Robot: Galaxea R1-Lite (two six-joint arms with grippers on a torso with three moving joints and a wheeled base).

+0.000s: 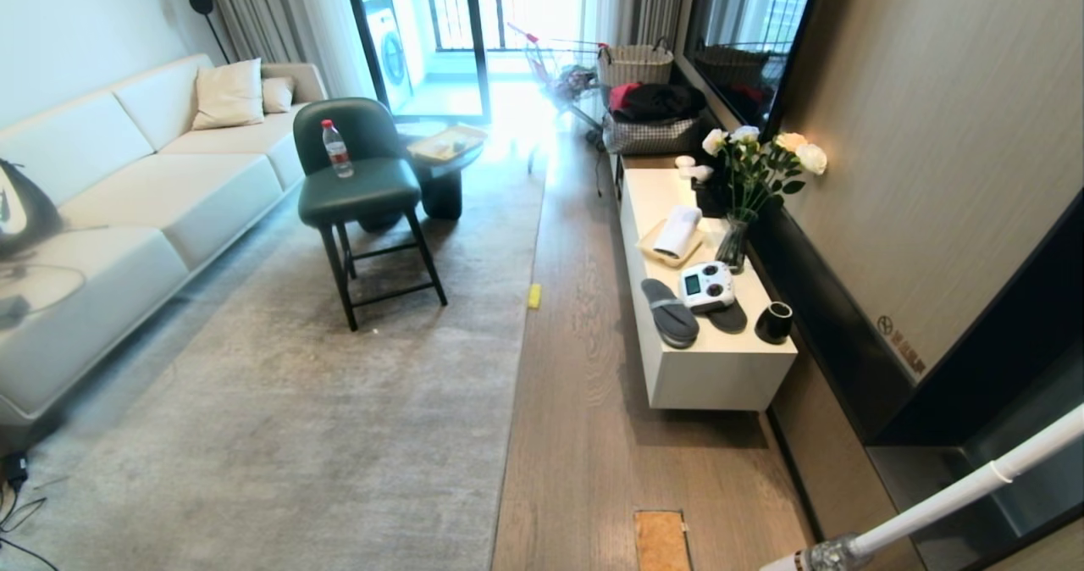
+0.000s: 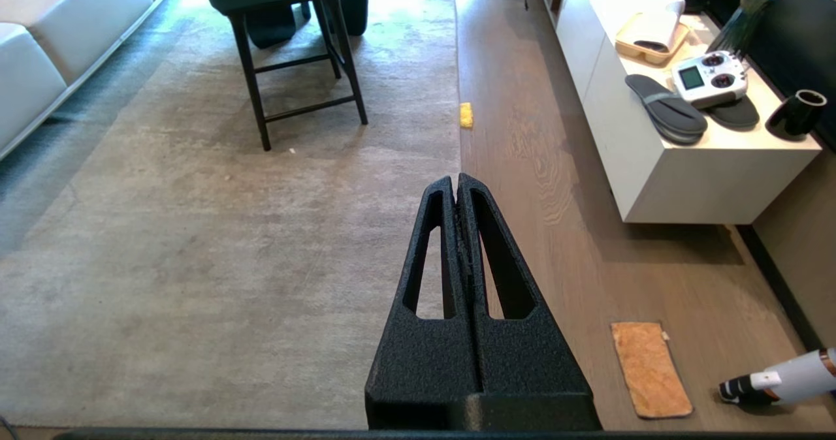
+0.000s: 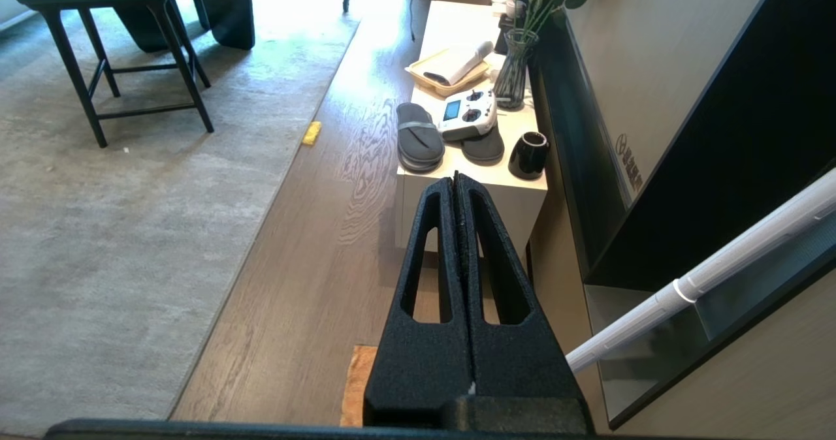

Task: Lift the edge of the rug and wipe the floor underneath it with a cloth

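Rolled white towel [image 1: 678, 230] lies in tan tray [image 1: 650, 252].

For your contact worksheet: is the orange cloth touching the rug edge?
Apart. The left wrist view shows the cloth flat on the floor, with bare planks between it and the rug edge.

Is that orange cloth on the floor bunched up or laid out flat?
Laid out flat. The cloth lies spread as a neat rectangle on the bare wood floor, apart from the rug edge, with nothing on it.
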